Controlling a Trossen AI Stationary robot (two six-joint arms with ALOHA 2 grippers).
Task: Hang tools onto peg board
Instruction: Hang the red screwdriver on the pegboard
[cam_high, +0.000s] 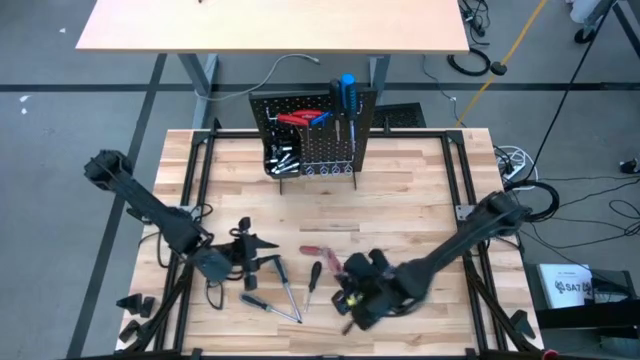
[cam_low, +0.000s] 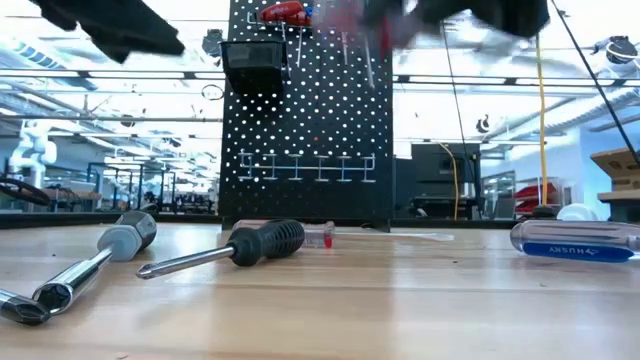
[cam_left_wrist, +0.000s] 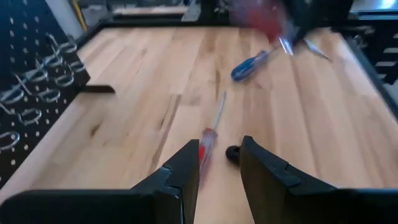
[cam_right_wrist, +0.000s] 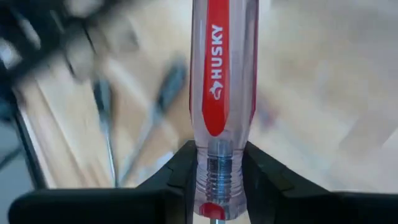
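The peg board (cam_high: 315, 135) stands upright at the table's far side, with a blue screwdriver (cam_high: 347, 90) and red pliers (cam_high: 295, 118) hanging on it. My right gripper (cam_right_wrist: 216, 149) is shut on a clear, red-striped screwdriver (cam_right_wrist: 217, 74), lifted above the table's near right part (cam_high: 355, 285). My left gripper (cam_left_wrist: 217, 152) hovers open at the near left (cam_high: 258, 255). A red-handled screwdriver (cam_left_wrist: 208, 140) lies on the table beyond its fingers. More tools lie loose between the arms: a black-handled screwdriver (cam_low: 265, 242) and silvery drivers (cam_high: 285, 290). My right gripper pinches the clear, red-striped screwdriver between its two fingers at the ribbed neck of the handle (cam_right_wrist: 214, 165), next to the shaft. The fingers lie across the tool. The handle stands out past the fingertips, and the whole screwdriver is lifted clear of the table.
A small black bin (cam_high: 280, 158) with silvery pieces hangs on the peg board's left side, and a row of bare hooks (cam_low: 305, 165) runs lower down. A blue screwdriver (cam_low: 575, 240) lies at the right. Bare wood stretches between the loose tools and the board.
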